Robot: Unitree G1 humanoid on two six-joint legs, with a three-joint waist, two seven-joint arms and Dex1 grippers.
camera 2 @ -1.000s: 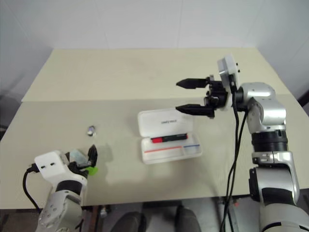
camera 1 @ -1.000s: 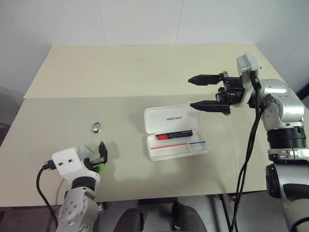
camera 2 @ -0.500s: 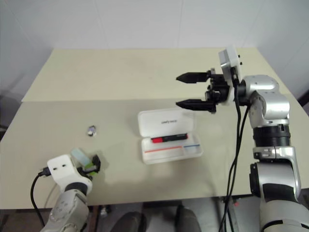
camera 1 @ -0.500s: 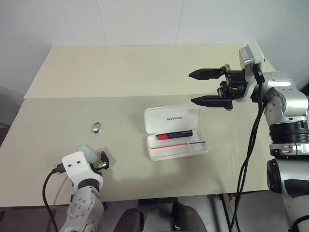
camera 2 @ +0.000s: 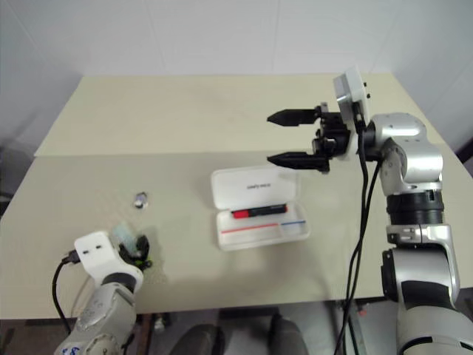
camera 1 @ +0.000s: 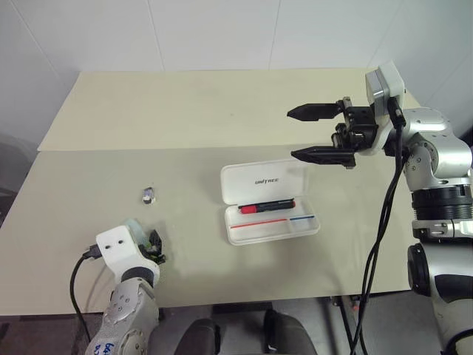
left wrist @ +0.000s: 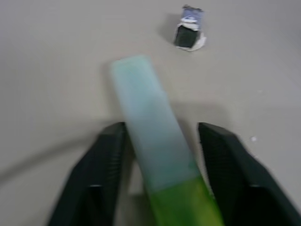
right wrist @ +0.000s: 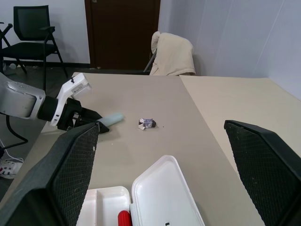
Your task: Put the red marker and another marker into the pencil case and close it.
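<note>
One marker left: left end effector (left wrist: 157,174) straddles the highlighter (left wrist: 150,141) at counter (camera 1: 222,111) 7 o'clock, fingers not visibly clamped, while right end effector (camera 1: 303,133) hangs spread above the open pencil case (camera 1: 270,201) holding the red marker (camera 1: 266,206).

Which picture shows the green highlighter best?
The left wrist view: the green highlighter lies large between the left gripper's two black fingers, its pale body and green cap plain. The eye views show a small bit beside that gripper. The right wrist view shows its pale end far off on the table.
</note>
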